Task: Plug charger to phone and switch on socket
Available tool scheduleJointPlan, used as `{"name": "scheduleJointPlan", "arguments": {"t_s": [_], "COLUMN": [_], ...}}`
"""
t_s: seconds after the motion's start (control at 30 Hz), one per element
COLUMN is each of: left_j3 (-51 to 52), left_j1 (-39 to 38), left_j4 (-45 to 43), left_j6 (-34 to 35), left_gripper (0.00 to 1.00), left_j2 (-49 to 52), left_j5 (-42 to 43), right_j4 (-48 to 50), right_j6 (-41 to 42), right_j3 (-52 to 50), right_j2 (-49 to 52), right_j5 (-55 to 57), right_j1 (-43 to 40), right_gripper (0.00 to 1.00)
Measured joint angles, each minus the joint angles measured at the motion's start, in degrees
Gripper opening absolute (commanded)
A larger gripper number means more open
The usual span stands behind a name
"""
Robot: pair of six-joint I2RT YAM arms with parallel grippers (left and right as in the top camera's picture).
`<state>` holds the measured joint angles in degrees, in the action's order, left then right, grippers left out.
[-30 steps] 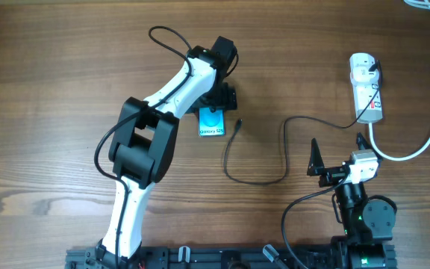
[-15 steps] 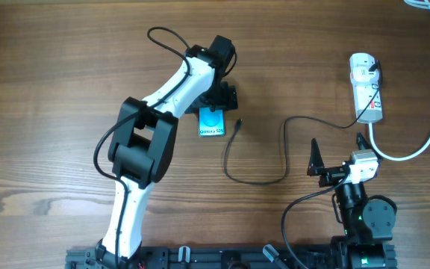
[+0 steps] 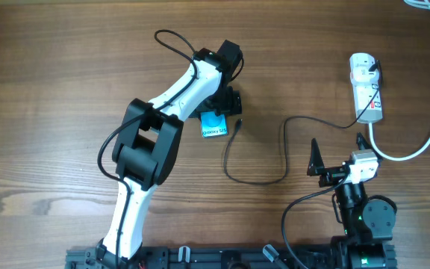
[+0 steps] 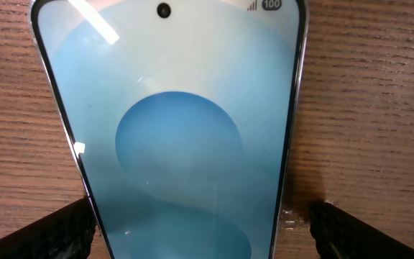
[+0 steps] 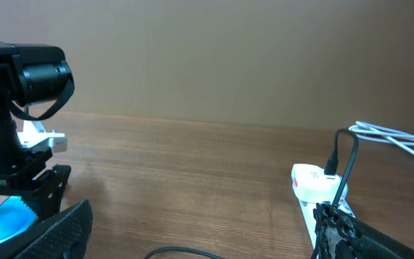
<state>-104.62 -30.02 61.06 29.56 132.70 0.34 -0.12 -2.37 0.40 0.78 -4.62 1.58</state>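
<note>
The phone (image 3: 213, 126), its cyan screen lit, lies flat on the wooden table just left of centre. My left gripper (image 3: 219, 112) is open and straddles its upper end. In the left wrist view the phone (image 4: 178, 129) fills the frame between the two fingers (image 4: 203, 234), with a small gap at the right finger. The charger's black tip (image 3: 239, 125) lies just right of the phone. Its thin cable (image 3: 256, 179) loops across the table to the plug in the white socket (image 3: 366, 88) at the far right. My right gripper (image 3: 338, 155) is open and empty, near the front edge.
A thick white cord (image 3: 424, 142) runs from the socket round the right edge of the table. In the right wrist view the socket (image 5: 315, 183) sits ahead on the right and the left arm's wrist (image 5: 20, 79) on the left.
My left arm has shifted a little to the right. The phone has moved with it, turning slightly and ending closer to the charger's tip. The right arm has not moved.
</note>
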Motion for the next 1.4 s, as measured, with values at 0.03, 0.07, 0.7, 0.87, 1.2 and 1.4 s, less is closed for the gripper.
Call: {"name": "scheduleJointPlan", "arguments": {"t_s": [0.03, 0.07, 0.7, 0.87, 1.2, 1.4], "left_j3": [0.0, 0.0, 0.0, 0.0, 0.0, 0.0], "left_j1": [0.0, 0.0, 0.0, 0.0, 0.0, 0.2], "left_j4": [0.0, 0.0, 0.2, 0.0, -1.2, -1.5], "left_j6": [0.2, 0.6, 3.0, 3.0, 3.4, 3.6], "left_gripper": [1.0, 0.99, 0.88, 0.88, 1.0, 0.88], "left_j2": [0.0, 0.0, 0.0, 0.0, 0.0, 0.0], "left_j5": [0.0, 0.0, 0.0, 0.0, -1.1, -1.3], "right_j4": [0.0, 0.0, 0.0, 0.0, 0.0, 0.0], "right_j6": [0.0, 0.0, 0.0, 0.0, 0.0, 0.0], "right_j3": [0.0, 0.0, 0.0, 0.0, 0.0, 0.0], "right_j2": [0.0, 0.0, 0.0, 0.0, 0.0, 0.0], "right_j5": [0.0, 0.0, 0.0, 0.0, 0.0, 0.0], "right_j1": [0.0, 0.0, 0.0, 0.0, 0.0, 0.0], "right_gripper": [1.0, 1.0, 1.0, 1.0, 1.0, 1.0]}}
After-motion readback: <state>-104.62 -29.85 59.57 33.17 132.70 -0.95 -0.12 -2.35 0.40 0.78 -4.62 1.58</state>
